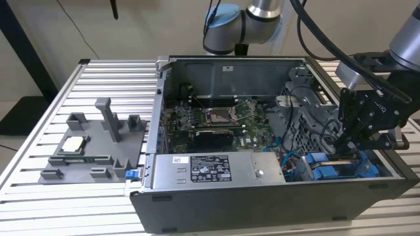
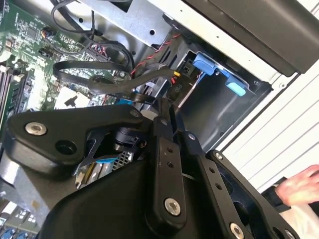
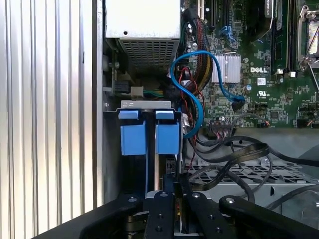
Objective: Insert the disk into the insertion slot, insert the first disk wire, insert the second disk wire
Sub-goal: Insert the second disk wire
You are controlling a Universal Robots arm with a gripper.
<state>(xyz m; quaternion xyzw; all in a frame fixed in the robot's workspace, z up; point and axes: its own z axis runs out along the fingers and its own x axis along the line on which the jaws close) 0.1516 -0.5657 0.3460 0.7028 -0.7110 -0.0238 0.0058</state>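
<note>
Exterior view, left to right: grey fixture tray (image 1: 92,152) lying on the slatted desk (image 1: 39,206); open computer case (image 1: 262,211) with motherboard (image 1: 217,123) and power-supply box (image 1: 217,169) (white stickers on top); at the right end, the tool (image 1: 347,145) lowered into the drive bay. The disk (image 1: 331,167) sits in the bay slot, blue carrier tabs up; in the first wrist view the disk (image 3: 149,137) stands just ahead of the tool (image 3: 169,196). The tool is pinching. Blue cable (image 3: 197,84) loops nearby.
</note>
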